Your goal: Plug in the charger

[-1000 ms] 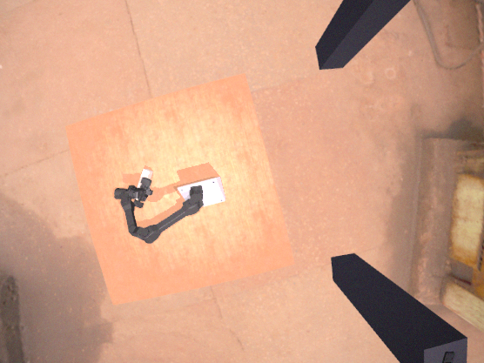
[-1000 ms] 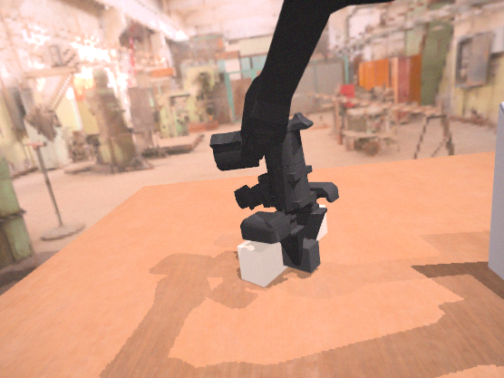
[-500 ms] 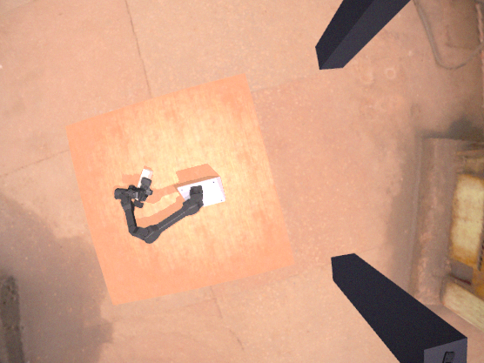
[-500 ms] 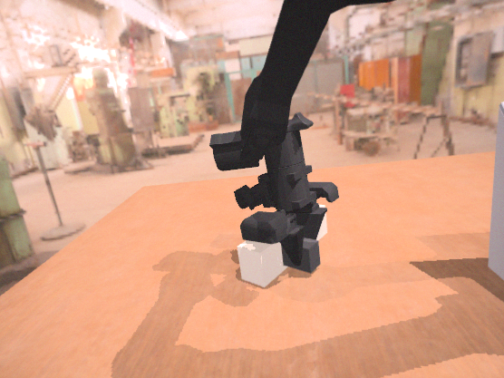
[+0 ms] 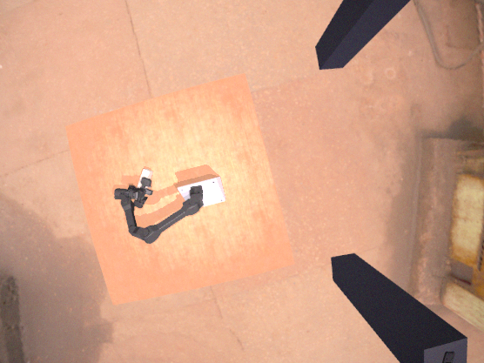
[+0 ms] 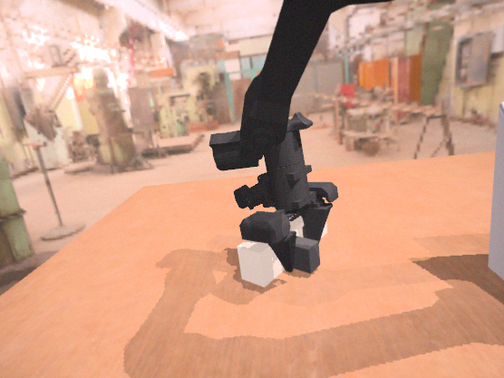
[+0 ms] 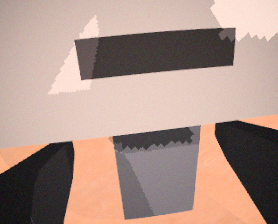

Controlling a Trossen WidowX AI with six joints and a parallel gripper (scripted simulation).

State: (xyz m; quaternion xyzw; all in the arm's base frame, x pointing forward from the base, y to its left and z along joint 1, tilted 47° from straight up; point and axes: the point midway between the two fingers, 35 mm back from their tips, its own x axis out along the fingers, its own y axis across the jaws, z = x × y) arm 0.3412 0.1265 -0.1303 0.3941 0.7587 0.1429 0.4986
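Note:
The white power strip (image 5: 145, 174) (image 6: 256, 264) (image 7: 150, 102) lies on the table, with a dark rectangle on the face seen in the wrist view. The grey charger (image 6: 306, 256) (image 7: 160, 185) sits against the strip's long side. No gap shows between them in the wrist view. Its prongs are hidden, and so are the outlets. My gripper (image 5: 147, 187) (image 6: 301, 247) (image 7: 145, 135) is open around the charger. In the wrist view its dark fingers stand apart from the charger, with tabletop showing on both sides. The arm hides the charger in the top view.
A white box (image 5: 213, 192) (image 6: 497, 200) stands on the wooden table (image 5: 183, 127) (image 6: 150, 218) under the arm's base, to the right of the strip. The arm bends over the table between them. Two dark beams (image 5: 361, 23) (image 5: 383, 301) show beyond the table's right side.

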